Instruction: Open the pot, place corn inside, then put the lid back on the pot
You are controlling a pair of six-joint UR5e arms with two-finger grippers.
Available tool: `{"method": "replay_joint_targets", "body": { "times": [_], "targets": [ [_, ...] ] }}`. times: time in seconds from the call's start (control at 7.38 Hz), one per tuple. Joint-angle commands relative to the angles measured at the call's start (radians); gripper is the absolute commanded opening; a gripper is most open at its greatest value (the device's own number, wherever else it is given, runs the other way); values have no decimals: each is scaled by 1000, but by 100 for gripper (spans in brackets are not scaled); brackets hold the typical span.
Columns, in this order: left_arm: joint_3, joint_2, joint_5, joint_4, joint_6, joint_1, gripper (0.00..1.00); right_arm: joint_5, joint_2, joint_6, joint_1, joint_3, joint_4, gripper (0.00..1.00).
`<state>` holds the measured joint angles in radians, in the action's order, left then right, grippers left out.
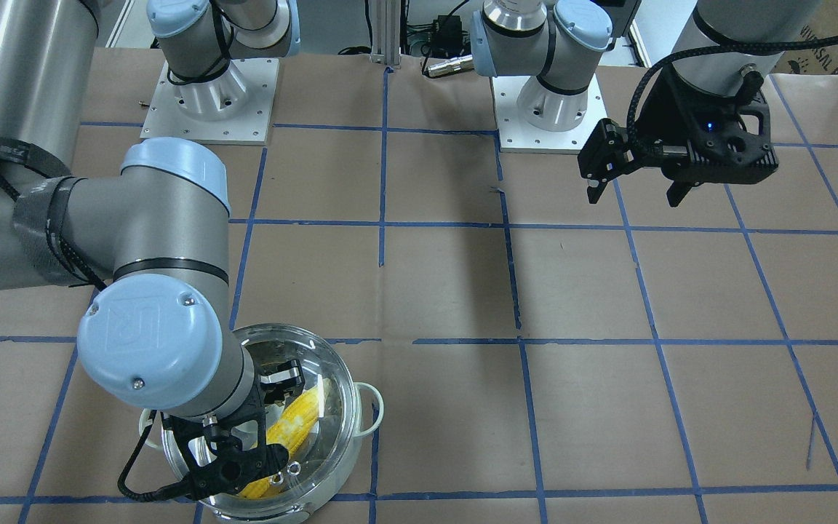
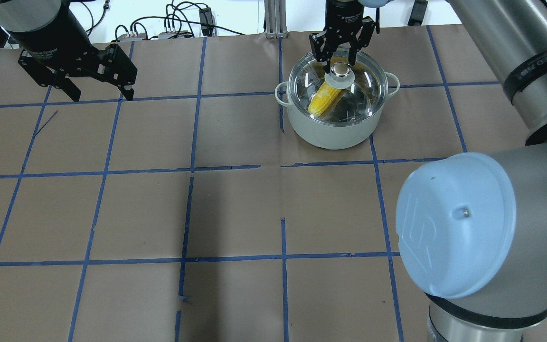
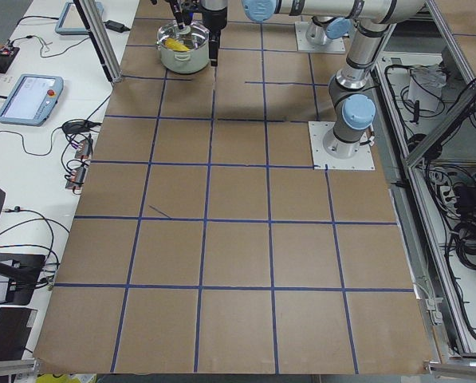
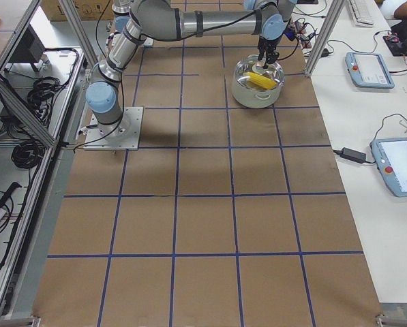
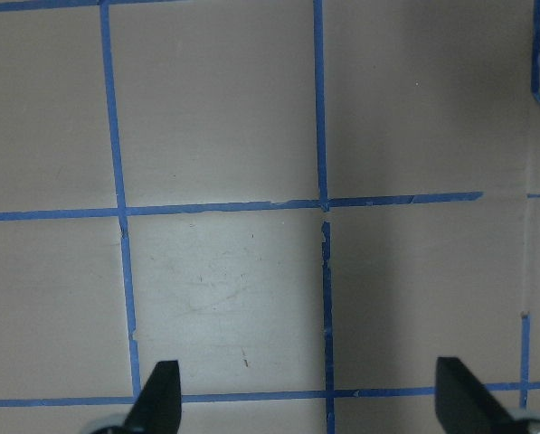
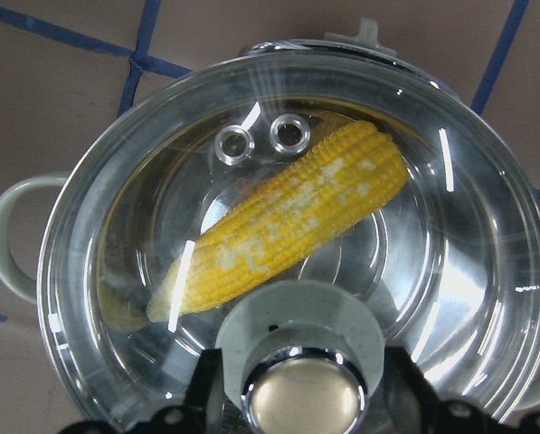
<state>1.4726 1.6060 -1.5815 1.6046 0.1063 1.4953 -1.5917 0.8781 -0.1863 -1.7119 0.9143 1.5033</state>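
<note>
The mint-green pot [image 2: 330, 133] stands at the far right of the table, at the lower left in the front view [image 1: 350, 455]. The clear glass lid [image 2: 366, 83] sits on its rim. The yellow corn [image 2: 323, 100] lies inside under the glass, plain in the right wrist view [image 6: 288, 221]. My right gripper [image 2: 341, 64] is open, its fingers on either side of the lid's knob [image 6: 304, 398] and apart from it. My left gripper [image 2: 101, 95] is open and empty above bare table at the far left, its fingertips [image 5: 156, 398] wide apart.
The table is brown paper with a blue tape grid [image 2: 190, 166]. My right arm's elbow [image 2: 454, 223] bulks large at the near right. Both arm base plates [image 1: 208, 102] stand at the robot's side. Tablets [image 4: 367, 68] lie on the side bench beyond the pot.
</note>
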Motion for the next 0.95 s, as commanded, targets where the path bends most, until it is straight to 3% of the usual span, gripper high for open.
{"method": "replay_joint_targets", "body": {
  "times": [0.0,0.27,0.41,0.68,0.81],
  "targets": [
    [0,0,-2,0,0,0,100,-8,44,-13,11,5,-24,68],
    [0,-1,-5,0,0,0,100,-17,174,-4,20,33,-255,66],
    [0,-1,-5,0,0,0,100,-24,253,-2,20,78,-297,66],
    [0,-1,-3,0,0,0,100,-22,407,10,22,272,-266,61],
    [0,2,-5,2,0,2,100,-22,491,30,21,391,-194,64]
  ]
}}
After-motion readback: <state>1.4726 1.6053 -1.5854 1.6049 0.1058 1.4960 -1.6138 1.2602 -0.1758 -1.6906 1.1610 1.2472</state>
